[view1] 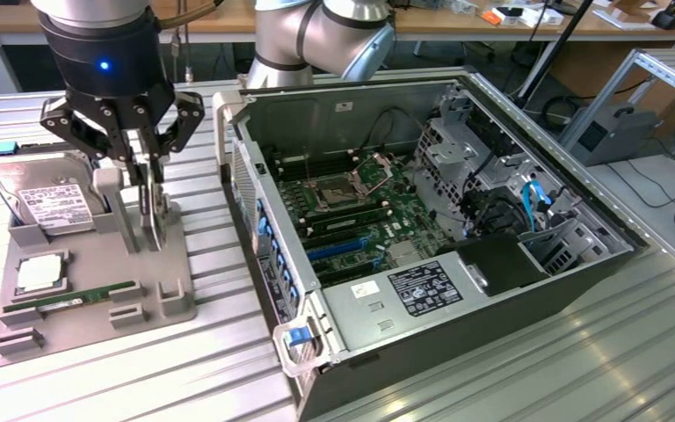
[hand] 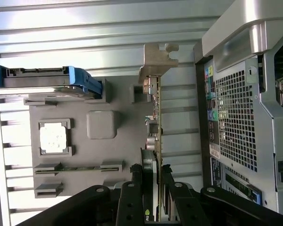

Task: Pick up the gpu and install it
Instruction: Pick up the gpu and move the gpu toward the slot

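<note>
The claw [view1: 147, 187] pinches the top edge of the gpu [view1: 152, 224], which stands upright in the grey holder [view1: 80, 338] on the desk [view1: 526, 369]. In the exterior view it is at nine o'clock from the open computer case [view1: 431, 229]. I judge the card light and stiff but fragile, so it is better gripped by its bare edge. I count one gpu, one hard drive [view1: 50, 198] at its nine o'clock, one processor chip [view1: 39, 274] at eight and one memory stick [view1: 74, 299] at seven.
</note>
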